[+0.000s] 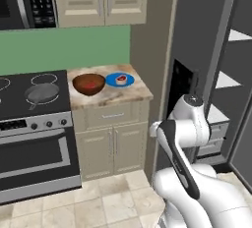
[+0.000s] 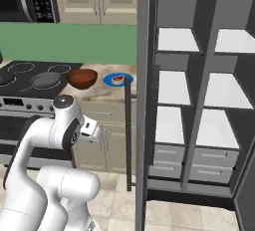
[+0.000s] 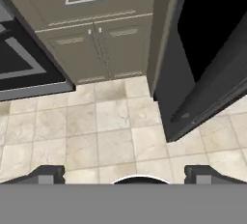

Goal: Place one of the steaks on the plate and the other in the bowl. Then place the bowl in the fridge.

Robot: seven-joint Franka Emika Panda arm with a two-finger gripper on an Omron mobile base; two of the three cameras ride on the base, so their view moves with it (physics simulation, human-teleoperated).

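From the left base view, the bowl (image 1: 89, 84) sat on the marble counter (image 1: 133, 92) just beside the plate (image 1: 119, 79), each with a red steak in it, while the arm was folded in front of the fridge (image 1: 206, 50), above counter height and off to the bowl's right. From the right base view, the bowl (image 2: 81, 78) lay up and a little right of the wrist, the plate (image 2: 118, 79) lying between it and the open fridge door's edge (image 2: 143, 90), white shelves standing bare behind. In the hand view, the gripper (image 3: 123, 175) pointed down at the floor tiles (image 3: 111, 131), its fingertips (image 3: 46, 174) spread wide at the frame's corners with nothing between them, cabinet doors (image 3: 96, 49) ahead. I'd say the next move called for swinging left and lowering to reach the bowl, since it lay ahead and to the left, lower than the gripper.
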